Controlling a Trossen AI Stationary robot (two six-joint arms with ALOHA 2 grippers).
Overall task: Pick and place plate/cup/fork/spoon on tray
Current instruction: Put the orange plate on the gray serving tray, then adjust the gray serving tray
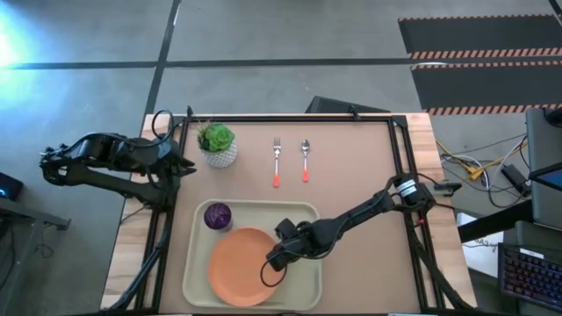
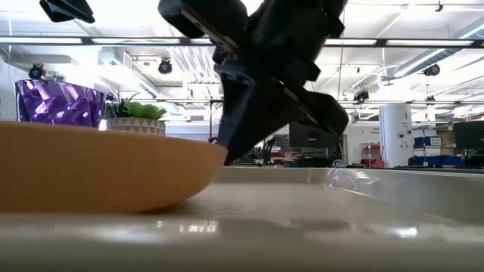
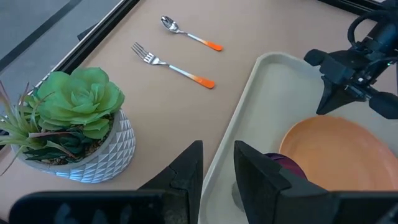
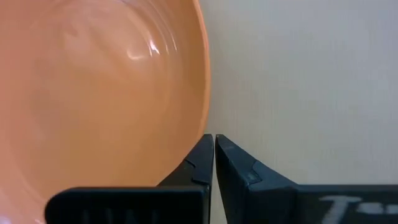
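The orange plate (image 1: pixel 244 266) lies flat in the cream tray (image 1: pixel 303 215), and the purple cup (image 1: pixel 217 215) stands in the tray's far left corner. My right gripper (image 1: pixel 275 261) is shut, low over the tray at the plate's right rim (image 4: pixel 205 112). The fork (image 1: pixel 277 161) and the spoon (image 1: pixel 305 160) lie side by side on the table beyond the tray, handles toward the near edge. My left gripper (image 3: pixel 217 168) is open and empty at the table's left edge (image 1: pixel 187 164), beside the plant pot. My right gripper's shut fingers come slanting down from the table's right at the plate's right rim (image 4: pixel 206 124). One fingertip (image 2: pixel 224 153) stands right at the rim's edge; whether it touches I cannot tell. The plate lies flat on the tray.
A white pot with a green plant (image 1: pixel 218 145) stands at the table's far left, close to my left gripper. A dark frame rail (image 1: pixel 290 120) runs round the table's edges. Bare table lies to the right of the tray.
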